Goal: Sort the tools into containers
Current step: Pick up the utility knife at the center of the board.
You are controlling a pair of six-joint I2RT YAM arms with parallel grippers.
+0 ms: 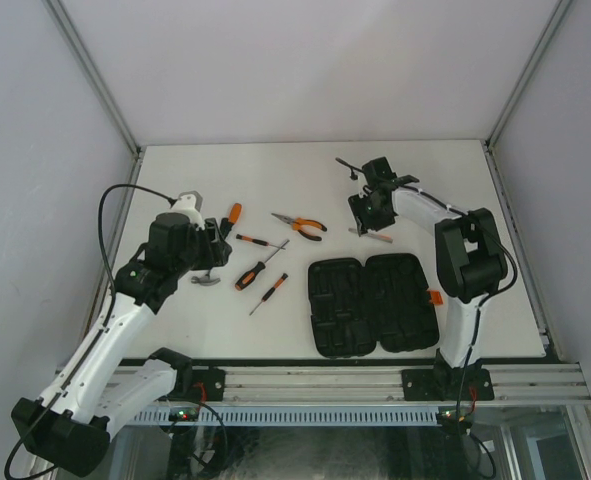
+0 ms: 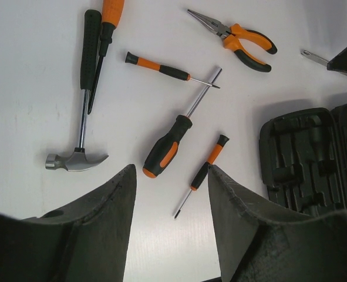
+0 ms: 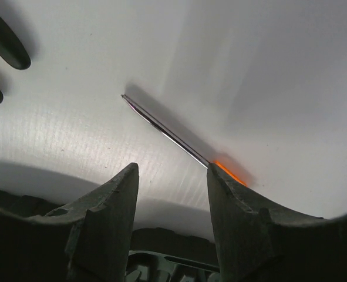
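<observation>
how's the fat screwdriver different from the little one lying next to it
The fat screwdriver is longer with a bulky handle; the little screwdriver is slim. The fat one's shaft points to the far edge, the little one's to the near edge. The fat one's tip meets a third screwdriver at its shaft; the little one touches nothing. Both have orange-and-black handles and lie nearly parallel.

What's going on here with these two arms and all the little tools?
Two robot arms are sorting hand tools into an open black case, and no tool shows in it yet. The left pincer hangs open and empty above the hammer, the pliers and a few screwdrivers lying loose on the white table. The right pincer is open just over a thin metal tool beyond the case, apparently about to pick it up.
</observation>
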